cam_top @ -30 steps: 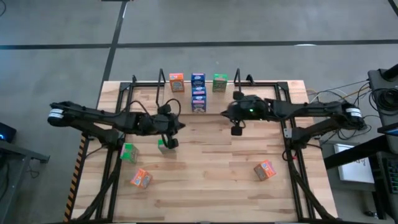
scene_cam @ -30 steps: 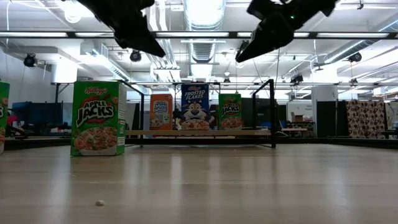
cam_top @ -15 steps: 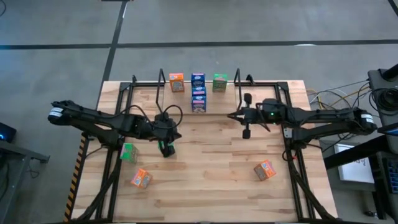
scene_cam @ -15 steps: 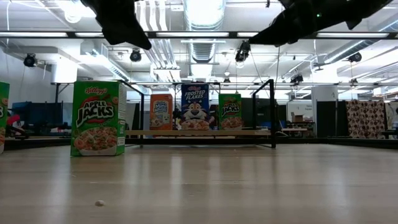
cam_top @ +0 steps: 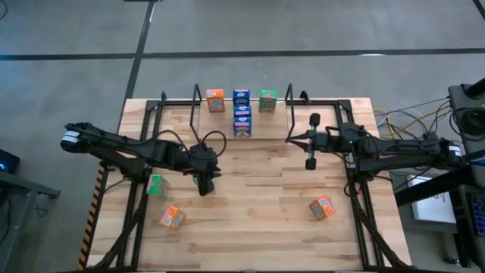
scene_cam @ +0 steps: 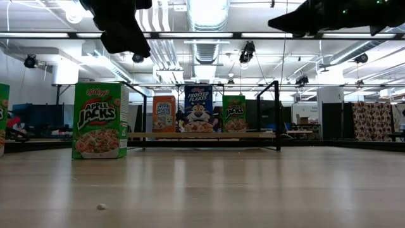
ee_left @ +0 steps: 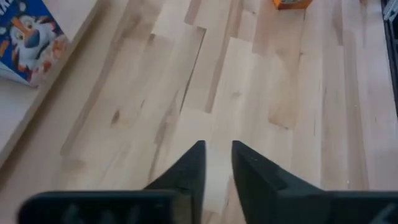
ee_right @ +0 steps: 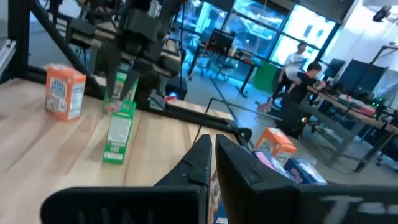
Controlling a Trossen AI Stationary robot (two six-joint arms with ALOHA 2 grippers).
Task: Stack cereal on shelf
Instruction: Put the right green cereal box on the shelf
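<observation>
Across the bench point(cam_top: 258, 227), loose cereal well apart: a green box point(cam_top: 157, 186) and an orange box point(cam_top: 171, 218) toward the left edge, another orange box point(cam_top: 323, 206) toward the right. At the back, on the shelf point(cam_top: 289, 98), a row of orange point(cam_top: 215, 100), blue point(cam_top: 242, 96) and green point(cam_top: 267, 100), with two more blue boxes, one behind the other, just in front of the row.

Over the middle left, the left claw point(ee_left: 216, 149), fingers parted by a narrow gap with nothing between them. Directly beneath it, upright on the bench, one more green box point(scene_cam: 100, 120), not yet grasped, though hidden from overhead by the claw itself. Farther right, near the shelf's right hoop, the right claw point(ee_right: 211, 146), pressed together and holding nothing, raised clear of the bench.

As for handling: thin printed cardboard, light, likely easy to dent and quick to tip or skid on the smooth wood. Best taken across two opposite flat faces near mid-height, squarely and gently, never by a corner.

Hard to judge from here: how much shelf room remains beside the row. Cut off at the low view's left edge, part of a further green box point(scene_cam: 3, 117).
</observation>
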